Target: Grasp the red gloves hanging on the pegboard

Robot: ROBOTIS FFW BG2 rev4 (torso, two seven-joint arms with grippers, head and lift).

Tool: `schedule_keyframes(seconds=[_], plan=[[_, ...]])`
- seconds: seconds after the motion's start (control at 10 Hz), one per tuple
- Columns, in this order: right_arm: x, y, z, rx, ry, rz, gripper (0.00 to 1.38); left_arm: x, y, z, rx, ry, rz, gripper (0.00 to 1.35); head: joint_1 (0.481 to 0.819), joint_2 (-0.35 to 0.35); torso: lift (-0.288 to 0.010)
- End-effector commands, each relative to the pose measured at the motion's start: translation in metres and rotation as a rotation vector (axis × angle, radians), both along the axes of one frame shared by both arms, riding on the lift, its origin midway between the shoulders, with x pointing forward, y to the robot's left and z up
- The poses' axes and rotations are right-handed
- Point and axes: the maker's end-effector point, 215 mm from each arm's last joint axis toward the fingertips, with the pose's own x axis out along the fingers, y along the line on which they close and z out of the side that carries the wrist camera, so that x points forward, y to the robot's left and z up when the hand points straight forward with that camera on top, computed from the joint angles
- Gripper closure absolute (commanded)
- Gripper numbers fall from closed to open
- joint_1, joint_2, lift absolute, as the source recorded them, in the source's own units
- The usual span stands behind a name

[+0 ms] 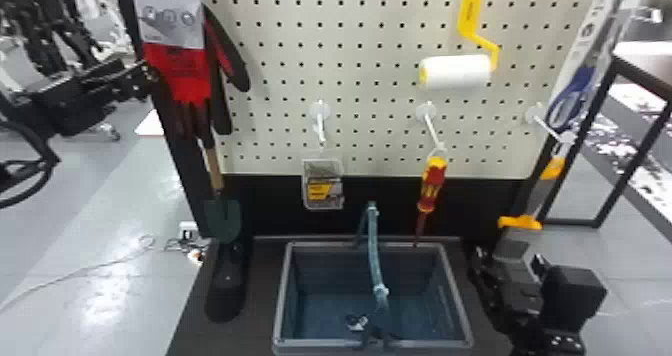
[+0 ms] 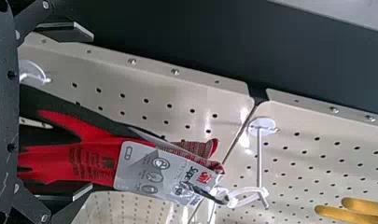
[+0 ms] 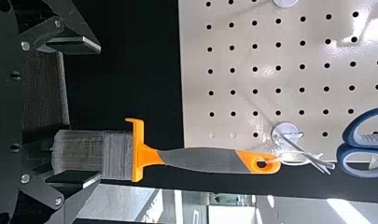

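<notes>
The red gloves, with black palms and a grey card label, hang at the left edge of the cream pegboard. My left gripper comes in from the left at glove height. In the left wrist view the red gloves lie between my left gripper's open fingers, close to one finger and well apart from the other. My right gripper is low at the right, open around the bristles of an orange-handled brush that hangs from a hook.
On the pegboard hang a yellow paint roller, a small box of screws, a red-and-yellow screwdriver, blue scissors and a green trowel below the gloves. A blue basket with its handle upright stands beneath.
</notes>
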Motion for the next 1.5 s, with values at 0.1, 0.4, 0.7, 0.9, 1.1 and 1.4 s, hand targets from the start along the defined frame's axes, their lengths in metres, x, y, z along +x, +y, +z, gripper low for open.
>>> schedule_keyframes(seconds=[0.1,0.4,0.7,0.9,1.1,1.4], plan=[[0.001,0.001,-0.001,0.0,0.002,0.007,0.32,0.005,-0.025,0.004,-0.016,0.028,-0.111,0.18,0.549,0.0,-0.1],[0.002,0.003,-0.002,0.002,0.003,0.012,0.32,0.006,-0.046,0.024,0.023,0.041,-0.168,0.18,0.549,0.0,-0.1],[0.002,0.004,-0.005,0.0,0.009,0.019,0.32,0.008,-0.061,0.032,0.048,0.064,-0.184,0.18,0.549,0.0,-0.1],[0.003,0.006,-0.006,-0.003,0.012,0.028,0.32,0.007,-0.071,0.028,0.049,0.078,-0.202,0.69,0.549,0.0,-0.1],[0.003,0.007,-0.008,-0.004,0.015,0.033,0.32,0.006,-0.075,0.029,0.053,0.085,-0.207,1.15,0.549,0.0,-0.1],[0.004,0.007,-0.007,-0.004,0.013,0.033,0.32,0.006,-0.076,0.025,0.052,0.095,-0.213,1.22,0.549,0.0,-0.1]])
